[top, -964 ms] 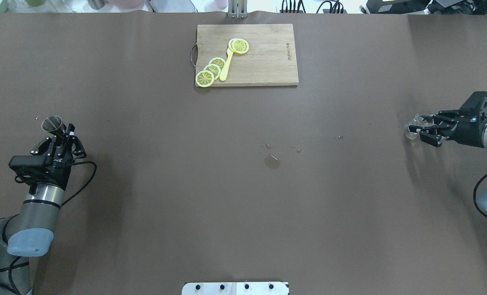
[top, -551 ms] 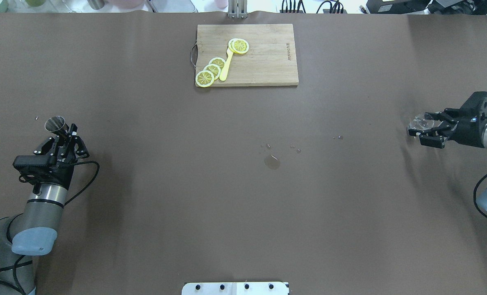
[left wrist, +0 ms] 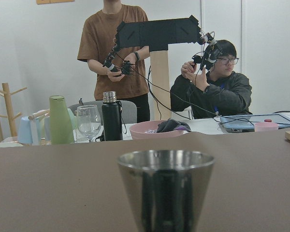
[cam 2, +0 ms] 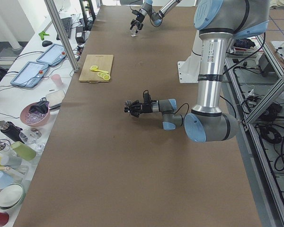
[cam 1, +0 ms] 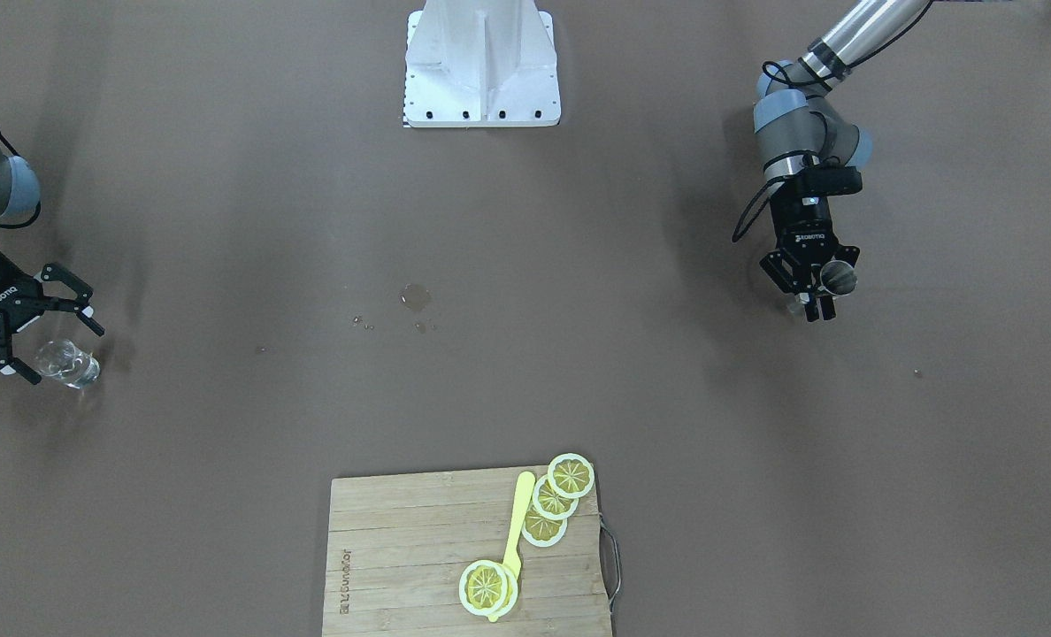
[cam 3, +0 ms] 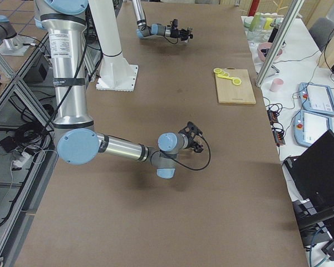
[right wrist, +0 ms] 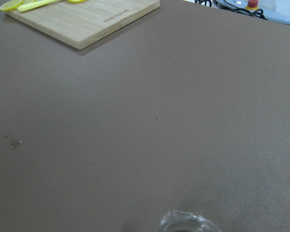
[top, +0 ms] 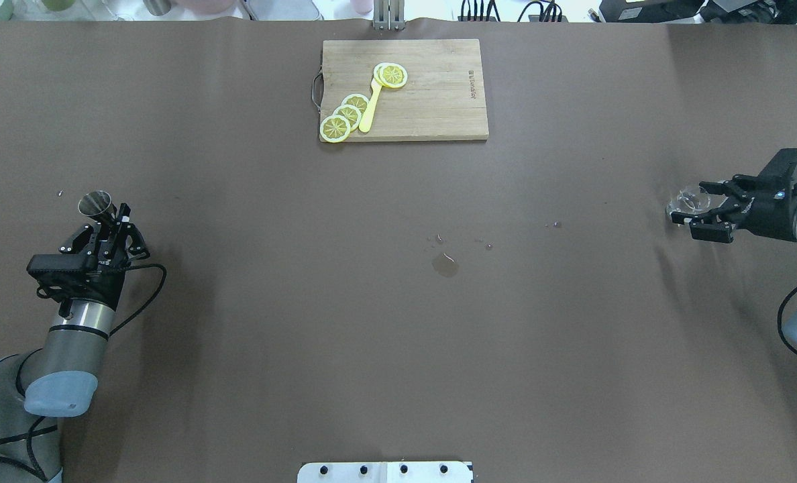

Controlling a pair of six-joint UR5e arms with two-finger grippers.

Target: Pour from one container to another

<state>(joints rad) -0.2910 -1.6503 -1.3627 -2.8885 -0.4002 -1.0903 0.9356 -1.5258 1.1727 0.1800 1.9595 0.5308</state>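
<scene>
Two pincers work at opposite ends of the brown desk (top: 398, 322). Overhead, the left pincer (top: 118, 218) is clamped on the jigger (top: 96, 203); the right pincer (top: 688, 209) stands spread around the glass cup (top: 683, 203), contact unclear. Front-facing, the cup (cam 1: 69, 363) sits on the desk between the parted fingers (cam 1: 83, 314). Left wrist view cuts off the jigger's (left wrist: 165, 193) lower cone.

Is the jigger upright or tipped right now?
Upright: the jigger shows a level rim in the left wrist view, held by the left gripper. Contents cannot be told.
</scene>
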